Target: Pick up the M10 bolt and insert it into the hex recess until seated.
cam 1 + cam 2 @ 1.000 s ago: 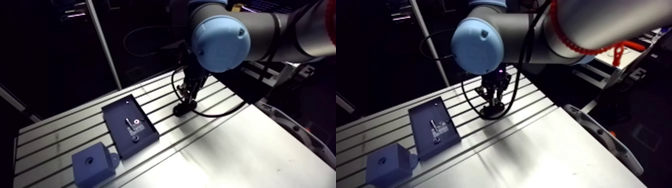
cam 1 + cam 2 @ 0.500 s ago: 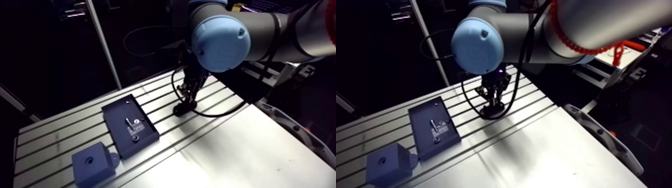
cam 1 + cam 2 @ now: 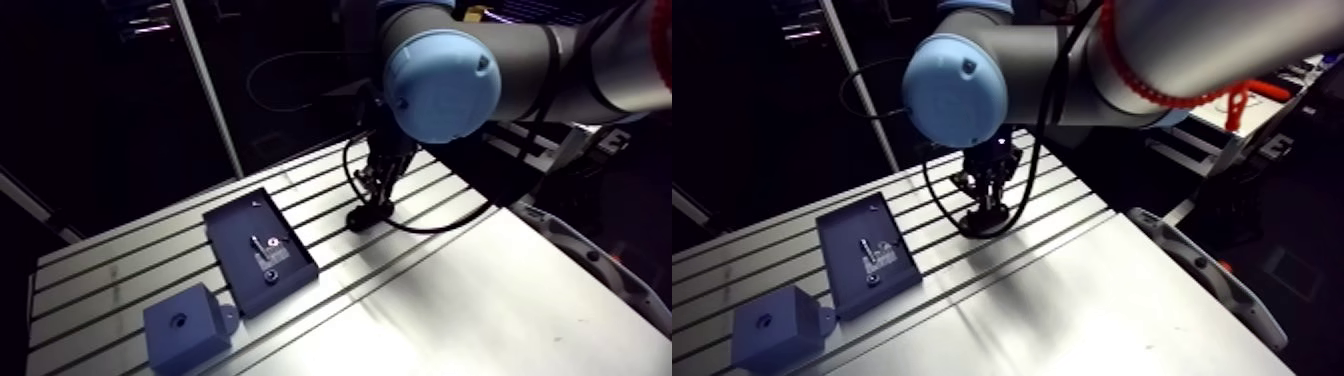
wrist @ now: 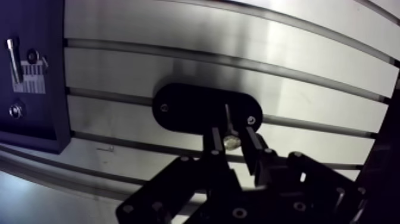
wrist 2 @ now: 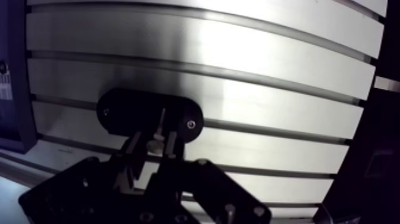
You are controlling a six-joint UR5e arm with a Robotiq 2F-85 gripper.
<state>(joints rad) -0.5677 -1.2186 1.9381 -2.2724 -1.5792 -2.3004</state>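
Nothing has visibly moved since the earlier frames; the arm and gripper (image 4: 231, 143) sit in the same pose. The two black fingers (image 4: 213, 138) stand open on either side of the small silver bolt (image 4: 227, 118). Its head is between them and its shank points ahead over the black oval plate (image 4: 187, 107) on the slotted aluminium table (image 4: 238, 50). Can't tell if the tip touches the plate. The dark rectangular tray (image 3: 260, 250) and blue square block (image 3: 185, 330) lie well off to one side.
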